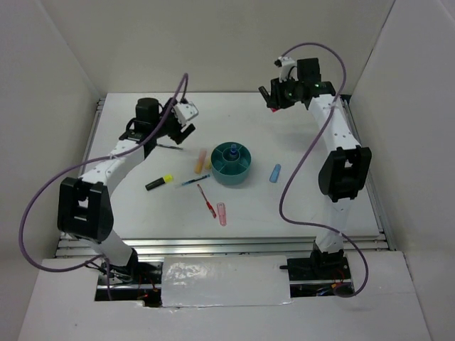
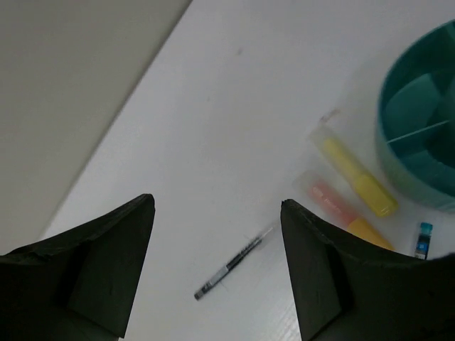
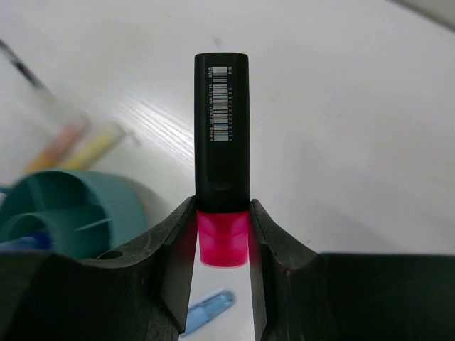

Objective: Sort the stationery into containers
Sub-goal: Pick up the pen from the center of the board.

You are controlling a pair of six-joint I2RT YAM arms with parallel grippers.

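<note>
The teal organiser bowl stands mid-table with a blue-capped bottle in its central cup. My right gripper is raised over the far table, behind and right of the bowl. It is shut on a black marker with a pink cap, gripped at the cap. My left gripper is open and empty above a thin dark pen, which lies between its fingers in the left wrist view. A yellow marker and an orange marker lie just left of the bowl.
On the table lie a black marker with a yellow cap, a blue pen, a red pen, a pink marker and a light-blue marker. White walls enclose the table on three sides.
</note>
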